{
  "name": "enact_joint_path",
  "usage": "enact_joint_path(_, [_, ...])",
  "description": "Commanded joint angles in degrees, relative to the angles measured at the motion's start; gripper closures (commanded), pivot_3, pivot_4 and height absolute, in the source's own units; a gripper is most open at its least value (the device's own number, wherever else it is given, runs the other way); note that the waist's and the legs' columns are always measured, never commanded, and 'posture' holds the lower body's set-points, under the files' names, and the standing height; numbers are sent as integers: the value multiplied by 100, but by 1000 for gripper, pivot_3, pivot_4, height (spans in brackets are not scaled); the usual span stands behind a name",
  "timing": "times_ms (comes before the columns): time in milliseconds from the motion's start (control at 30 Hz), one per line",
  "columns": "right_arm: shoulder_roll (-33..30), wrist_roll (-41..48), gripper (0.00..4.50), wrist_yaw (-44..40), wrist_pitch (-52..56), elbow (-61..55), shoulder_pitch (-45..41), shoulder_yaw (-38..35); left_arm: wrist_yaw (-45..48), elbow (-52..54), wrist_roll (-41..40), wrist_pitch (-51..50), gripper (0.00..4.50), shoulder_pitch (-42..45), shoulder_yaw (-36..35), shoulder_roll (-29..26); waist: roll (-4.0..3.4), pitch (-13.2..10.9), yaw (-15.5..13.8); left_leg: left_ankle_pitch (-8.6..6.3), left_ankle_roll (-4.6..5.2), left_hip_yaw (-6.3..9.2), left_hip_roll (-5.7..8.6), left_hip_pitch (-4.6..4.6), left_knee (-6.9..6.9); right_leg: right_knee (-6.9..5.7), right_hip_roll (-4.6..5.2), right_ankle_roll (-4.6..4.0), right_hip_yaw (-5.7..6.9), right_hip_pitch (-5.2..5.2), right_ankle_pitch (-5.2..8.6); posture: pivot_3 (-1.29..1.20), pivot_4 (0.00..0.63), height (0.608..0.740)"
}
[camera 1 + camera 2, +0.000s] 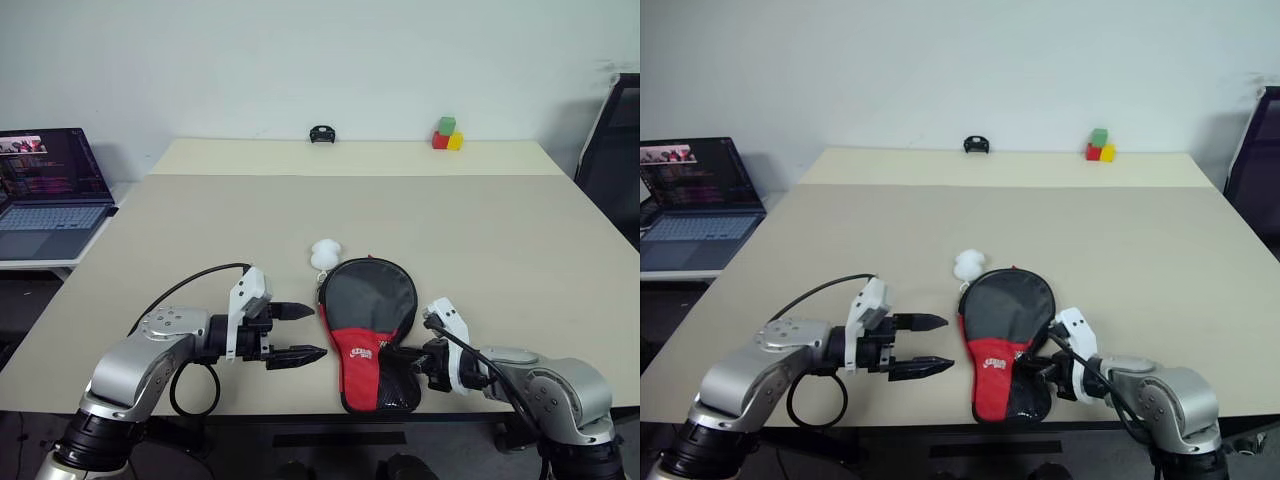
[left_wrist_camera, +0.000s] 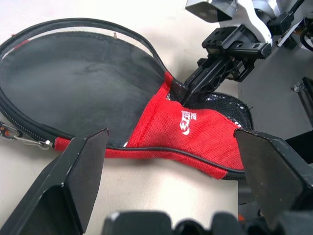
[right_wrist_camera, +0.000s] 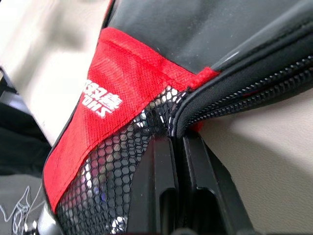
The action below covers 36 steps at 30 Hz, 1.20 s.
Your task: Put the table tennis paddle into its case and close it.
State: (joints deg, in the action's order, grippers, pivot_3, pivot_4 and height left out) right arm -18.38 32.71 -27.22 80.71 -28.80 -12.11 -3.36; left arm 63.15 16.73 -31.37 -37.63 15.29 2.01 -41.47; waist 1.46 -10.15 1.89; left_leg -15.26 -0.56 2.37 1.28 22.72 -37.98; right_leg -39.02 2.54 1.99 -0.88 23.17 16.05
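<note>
Surface: beige table [image 1: 200, 220]; laptop [image 1: 45, 190] on a side desk at left.
Case [image 1: 368, 330]: near front edge, round end away, narrow end toward robot.
Left gripper [image 1: 295, 332]: fingers spread wide, empty, beside case.
Right gripper [image 1: 392, 353]: fingers nearly together, pinching case's zippered edge.

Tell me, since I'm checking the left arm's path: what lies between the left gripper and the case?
Nothing: only bare table separates the open left gripper from the case, as the left eye view shows.

Black-and-red case [image 1: 368, 330] with white logo; white ball [image 1: 325, 253].
</note>
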Motion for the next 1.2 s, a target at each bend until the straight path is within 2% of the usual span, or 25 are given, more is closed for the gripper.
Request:
enact_joint_path(33, [53,-212,3378,481,46,-41,211,-213,13,144,-15,134,0,26,-45,-61,1,8,-2,0,0,0,0,-3,0,-1,0,0,1,-3,0,0,150,740])
enact_joint_path(133, [-57,-274,2451,642,-19,-209,383,-395,-17,157,-13,168,0,-30,-63,-60,6,15,-19,0,0,2,0,-19,-1,0,1,-1,3,-24,-1,0,150,740])
enact_joint_path(267, [-141,-197,1173,704,32,-433,546,-764,-38,180,-12,202,0,-100,-69,-51,9,17,-70,-1,1,14,6,-92,1,22,7,3,15,-107,1,0,150,740])
enact_joint_path(400, [-717,142,47,217,-84,-680,671,-1235,-25,74,46,307,0,-87,-17,-2,10,17,-196,0,1,16,11,-88,-7,36,11,9,17,-112,-1,0,150,740])
enact_joint_path(567, [-981,585,47,-118,-310,-754,449,-1426,6,-46,85,402,0,-8,33,33,8,12,-154,-1,1,17,6,-80,7,39,8,4,18,-103,0,0,150,740])
enact_joint_path(733, [-955,1036,47,-468,-833,-891,3,-1324,-9,-135,120,481,0,49,24,57,2,6,-68,-2,2,16,0,-78,17,30,0,-2,16,-92,3,0,150,740])
enact_joint_path(833, [-1001,1061,47,-554,-1117,-802,-310,-1027,-133,-142,132,500,0,57,-29,113,3,6,-45,-2,2,16,0,-75,16,35,1,-1,17,-92,3,0,150,740])
enact_joint_path(1033, [-1122,496,47,-714,-1976,-43,-1002,-86,-675,-324,168,519,0,237,-220,356,6,3,-38,-2,1,20,1,-74,15,35,4,-2,22,-92,3,0,150,740])
enact_joint_path(1200, [-928,-177,47,-1013,-2784,1018,-1521,1001,-1469,-780,560,651,0,527,-373,587,10,0,-36,-2,1,22,2,-73,14,34,4,-2,24,-90,3,0,150,740])
